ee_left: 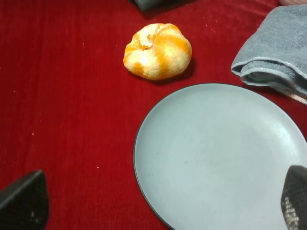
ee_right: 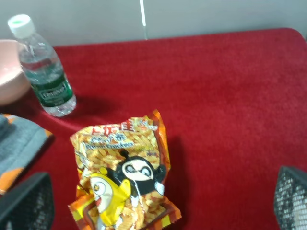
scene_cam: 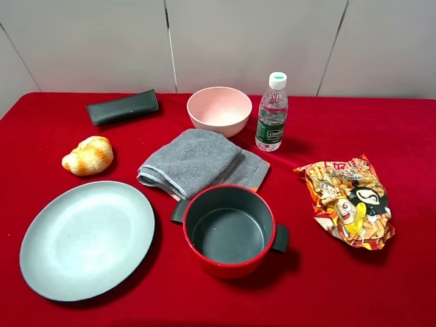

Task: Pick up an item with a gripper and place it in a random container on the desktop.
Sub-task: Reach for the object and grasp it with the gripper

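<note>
snack bag [scene_cam: 349, 202]: lies flat on the red cloth [scene_cam: 41, 129] at the right side of the table, printed face up. Right of the pot, nearer than the bottle. Nothing touches it.
plate [scene_cam: 85, 238]: near left on the cloth, bare. Well apart from the bag, with the pot between them.
left gripper [ee_left: 158, 201]: open, fingers spread wide and holding nothing. One fingertip shows over the cloth, the other over the plate. Not visible in the high view.
right gripper [ee_right: 158, 199]: open, fingers spread wide and holding nothing. It hangs short of the bag, clear of it; the bag shows between the two fingertips in the wrist view. Not visible in the high view.
pot [scene_cam: 231, 267]: red outside, grey inside, dark handles. Near centre, upright, nothing in it.
towel [scene_cam: 197, 160]: grey, folded, just beyond the pot. Whether the two touch I cannot tell.
bowl [scene_cam: 219, 110]: pink, far centre, upright, just beyond the towel.
bottle [scene_cam: 272, 116]: clear, white cap, upright, just right of the bowl.
shell [scene_cam: 87, 155]: orange and white, on the left, just beyond the plate and not touching it.
dark case [scene_cam: 122, 107]: far left, flat on the cloth.
</note>
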Motion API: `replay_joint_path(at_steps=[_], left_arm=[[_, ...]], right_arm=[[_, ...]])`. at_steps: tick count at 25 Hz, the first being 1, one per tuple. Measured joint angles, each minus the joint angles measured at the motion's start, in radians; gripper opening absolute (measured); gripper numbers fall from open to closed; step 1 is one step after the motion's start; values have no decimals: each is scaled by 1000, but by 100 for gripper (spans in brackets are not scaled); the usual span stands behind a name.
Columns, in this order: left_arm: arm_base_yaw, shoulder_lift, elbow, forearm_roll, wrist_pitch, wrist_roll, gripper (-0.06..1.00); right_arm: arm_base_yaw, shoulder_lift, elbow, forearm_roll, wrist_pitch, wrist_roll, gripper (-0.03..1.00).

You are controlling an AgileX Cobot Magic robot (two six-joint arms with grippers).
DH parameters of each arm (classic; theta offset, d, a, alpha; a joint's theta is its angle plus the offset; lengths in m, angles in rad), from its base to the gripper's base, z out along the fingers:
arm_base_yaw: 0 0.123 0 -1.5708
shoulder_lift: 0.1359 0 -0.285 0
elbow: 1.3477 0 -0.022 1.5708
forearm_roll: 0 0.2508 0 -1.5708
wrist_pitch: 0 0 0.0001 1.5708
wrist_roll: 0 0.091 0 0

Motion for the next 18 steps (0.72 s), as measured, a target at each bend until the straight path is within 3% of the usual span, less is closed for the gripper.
replay_joint_path(at_steps=[12, 18], left_arm=[[0, 0, 0, 0, 0, 0, 96], [0, 0, 0, 0, 0, 0, 96]], right_arm=[[0, 348, -56, 77, -2, -30, 69], [0, 503, -56, 133, -2, -100, 69]])
